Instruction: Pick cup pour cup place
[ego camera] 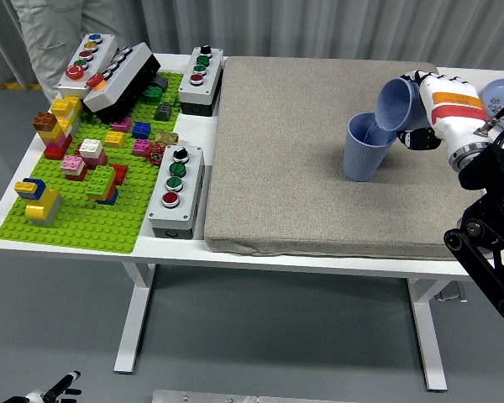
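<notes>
A blue cup (364, 148) stands upright on the grey mat (302, 168), right of centre. My right hand (420, 113) is shut on a second blue cup (396, 105) and holds it tipped steeply, mouth down-left, its rim over the standing cup's mouth. The fingers are mostly hidden behind the held cup. My left hand is partly in view at the bottom left edge.
A green brick baseplate (84, 227) with several coloured bricks lies at the left. Button boxes (176, 190) (201, 77) (88, 60) stand beside it. A blue plate (502, 91) sits at the far right edge. A person (46, 34) stands at the far left corner.
</notes>
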`<move>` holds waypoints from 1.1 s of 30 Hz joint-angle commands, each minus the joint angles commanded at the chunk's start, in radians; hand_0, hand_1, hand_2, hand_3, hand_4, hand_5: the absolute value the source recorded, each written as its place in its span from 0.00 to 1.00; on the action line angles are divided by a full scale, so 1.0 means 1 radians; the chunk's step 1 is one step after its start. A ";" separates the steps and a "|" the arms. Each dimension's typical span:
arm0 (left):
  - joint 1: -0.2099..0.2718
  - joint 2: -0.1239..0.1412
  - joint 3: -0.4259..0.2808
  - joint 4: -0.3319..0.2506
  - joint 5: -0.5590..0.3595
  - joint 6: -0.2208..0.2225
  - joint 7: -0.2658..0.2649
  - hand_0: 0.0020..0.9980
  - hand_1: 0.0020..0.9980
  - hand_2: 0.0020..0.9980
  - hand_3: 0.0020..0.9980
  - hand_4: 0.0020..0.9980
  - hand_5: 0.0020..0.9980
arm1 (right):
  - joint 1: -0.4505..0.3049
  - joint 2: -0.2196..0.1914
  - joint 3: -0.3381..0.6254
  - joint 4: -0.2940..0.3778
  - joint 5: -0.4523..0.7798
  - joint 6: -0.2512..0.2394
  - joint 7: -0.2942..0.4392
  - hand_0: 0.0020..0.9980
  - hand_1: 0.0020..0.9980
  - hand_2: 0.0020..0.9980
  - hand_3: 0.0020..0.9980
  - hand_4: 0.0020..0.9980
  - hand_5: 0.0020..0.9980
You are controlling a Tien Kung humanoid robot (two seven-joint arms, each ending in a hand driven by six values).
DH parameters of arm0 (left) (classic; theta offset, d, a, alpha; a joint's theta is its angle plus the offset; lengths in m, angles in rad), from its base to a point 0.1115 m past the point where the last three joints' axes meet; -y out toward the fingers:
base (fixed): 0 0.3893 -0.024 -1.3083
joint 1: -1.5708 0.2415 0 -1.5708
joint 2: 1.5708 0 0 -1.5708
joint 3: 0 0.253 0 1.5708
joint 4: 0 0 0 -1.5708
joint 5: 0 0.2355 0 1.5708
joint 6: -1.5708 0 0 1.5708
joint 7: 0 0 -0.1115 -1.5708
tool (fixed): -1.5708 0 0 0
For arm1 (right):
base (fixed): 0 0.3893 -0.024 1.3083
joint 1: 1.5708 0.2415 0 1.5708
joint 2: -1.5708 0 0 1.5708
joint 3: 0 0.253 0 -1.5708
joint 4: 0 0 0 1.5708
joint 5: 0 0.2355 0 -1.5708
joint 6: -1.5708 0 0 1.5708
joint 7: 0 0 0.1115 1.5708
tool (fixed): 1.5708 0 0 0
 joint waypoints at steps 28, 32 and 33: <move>0.003 0.000 -0.003 0.000 0.002 0.001 0.000 0.87 0.86 0.86 0.77 0.64 0.96 | 0.028 -0.027 -0.048 0.005 0.006 0.025 -0.020 0.84 0.70 0.60 0.67 0.78 0.17; 0.001 0.000 -0.004 0.000 0.003 0.001 0.000 0.88 0.86 0.86 0.77 0.64 0.96 | 0.033 -0.035 -0.049 0.008 0.002 0.028 -0.022 0.84 0.70 0.60 0.67 0.78 0.17; 0.001 0.000 -0.004 0.000 0.002 0.001 0.000 0.88 0.86 0.86 0.77 0.64 0.96 | 0.036 -0.039 -0.050 0.009 0.003 0.030 -0.023 0.84 0.70 0.60 0.67 0.78 0.17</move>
